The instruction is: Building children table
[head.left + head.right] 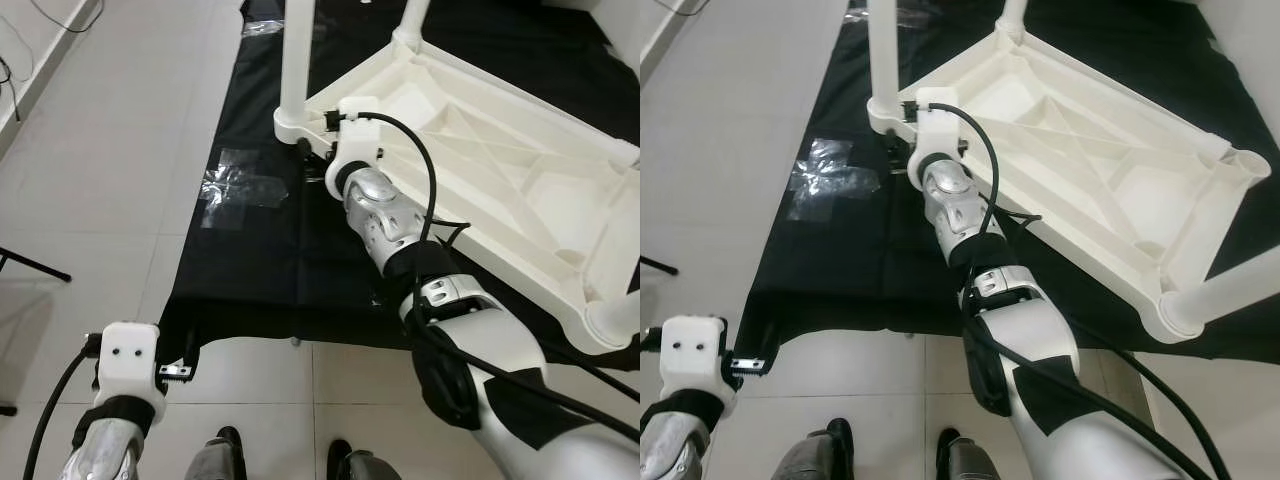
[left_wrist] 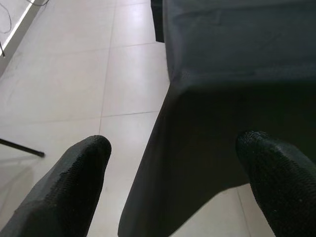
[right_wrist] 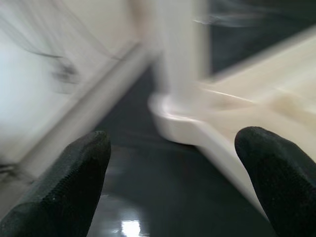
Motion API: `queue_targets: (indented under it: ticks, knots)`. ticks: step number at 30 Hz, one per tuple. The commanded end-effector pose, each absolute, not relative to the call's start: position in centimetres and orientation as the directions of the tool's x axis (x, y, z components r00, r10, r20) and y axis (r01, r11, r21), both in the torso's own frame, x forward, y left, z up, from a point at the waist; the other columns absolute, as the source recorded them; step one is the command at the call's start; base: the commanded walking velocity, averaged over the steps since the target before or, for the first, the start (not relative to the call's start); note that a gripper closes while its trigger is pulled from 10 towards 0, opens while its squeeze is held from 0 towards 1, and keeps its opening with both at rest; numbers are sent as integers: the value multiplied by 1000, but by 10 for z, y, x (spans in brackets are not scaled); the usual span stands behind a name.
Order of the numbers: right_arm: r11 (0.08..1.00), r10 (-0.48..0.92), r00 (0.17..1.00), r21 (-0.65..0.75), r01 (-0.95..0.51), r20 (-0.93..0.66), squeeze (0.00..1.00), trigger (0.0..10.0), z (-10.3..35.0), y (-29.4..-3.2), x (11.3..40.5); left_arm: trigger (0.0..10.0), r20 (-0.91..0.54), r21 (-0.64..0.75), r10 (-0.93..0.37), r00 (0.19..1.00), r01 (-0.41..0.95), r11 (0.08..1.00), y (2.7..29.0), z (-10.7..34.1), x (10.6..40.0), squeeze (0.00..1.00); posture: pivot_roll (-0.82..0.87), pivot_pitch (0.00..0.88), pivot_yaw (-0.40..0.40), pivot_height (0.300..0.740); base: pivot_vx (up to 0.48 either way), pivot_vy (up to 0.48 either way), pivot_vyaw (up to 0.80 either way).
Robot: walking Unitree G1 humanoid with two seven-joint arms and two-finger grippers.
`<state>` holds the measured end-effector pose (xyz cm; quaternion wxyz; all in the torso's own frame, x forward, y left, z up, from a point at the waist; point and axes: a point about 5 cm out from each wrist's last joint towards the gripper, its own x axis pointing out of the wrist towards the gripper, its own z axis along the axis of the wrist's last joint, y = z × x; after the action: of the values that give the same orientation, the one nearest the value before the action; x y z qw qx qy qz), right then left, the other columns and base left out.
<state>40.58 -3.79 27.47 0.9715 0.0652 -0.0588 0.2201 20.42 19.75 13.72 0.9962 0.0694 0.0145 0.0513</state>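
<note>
Lying upside down on a black mat, the white table has legs pointing up. Right gripper, fingers apart, sits beside the table's near-left corner leg. Left gripper, fingers apart, hangs over the mat's near edge. Clear plastic wrap lies left of the table.

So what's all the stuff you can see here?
Table: one, white, upside down on the sheet.
Legs: three seen, white, fitted at its corners.
Sheet: one, black, spread over a worktop.
Plastic wrap: two clear pieces, on the sheet's left part.
Floor: pale tiles.
Right end effector: open, by the table's near-left corner.
Left end effector: open, low over the sheet's edge.
Robot's feet: two, dark, on the tiles.
</note>
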Motion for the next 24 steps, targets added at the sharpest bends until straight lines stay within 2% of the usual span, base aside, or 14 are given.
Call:
queue_targets:
  ticks: [1,3,6,8,9,10,12,14,16,18,23,24]
  knots:
    - [794,562,804,147,-590,193,0,10000,274,-32,395,10000,-64,172,84,994,-72,982,196,129,203,0,160,288,-92,740,0,0,0]
    - [682,690,677,85,-727,256,0,10000,263,-48,368,10000,-45,207,21,999,-11,978,186,131,213,0,129,265,-82,740,0,0,0]
    - [677,698,675,86,-731,239,0,10000,247,-64,354,10000,-33,227,-21,999,28,973,179,133,219,0,118,255,-75,740,0,0,0]
    - [661,705,671,130,-739,229,0,10000,229,-78,334,10000,-20,237,-76,997,78,968,170,136,224,0,106,243,-67,740,0,0,0]
    - [631,725,649,154,-760,233,0,10000,221,-83,320,10000,-13,240,-105,994,105,965,165,138,227,0,97,231,-58,740,0,0,0]
    - [631,725,649,154,-760,233,0,10000,221,-83,320,10000,-13,240,-105,994,105,965,165,138,227,0,97,231,-58,740,0,0,0]
    - [564,766,591,176,-807,254,0,10000,212,-90,295,10000,4,222,-142,990,138,965,160,142,232,0,89,215,-47,740,0,0,0]
    - [539,772,580,214,-814,259,0,10000,204,-100,278,10000,21,222,-166,986,157,962,158,145,236,0,83,206,-40,740,0,0,0]
    - [549,763,597,237,-801,249,0,10000,197,-106,272,10000,26,220,-171,985,162,962,158,147,239,0,78,189,-31,740,0,0,0]
    - [619,715,674,281,-733,185,0,10000,174,-125,263,10000,32,201,-199,979,189,961,158,151,246,0,67,158,-16,740,0,0,0]
    - [632,706,688,287,-720,169,0,10000,170,-128,260,10000,32,194,-209,977,199,961,158,151,247,0,66,152,-14,740,0,0,0]
    - [654,686,711,299,-695,153,0,10000,164,-134,259,10000,29,186,-230,973,221,957,156,150,248,0,65,125,-3,740,0,-480,0]
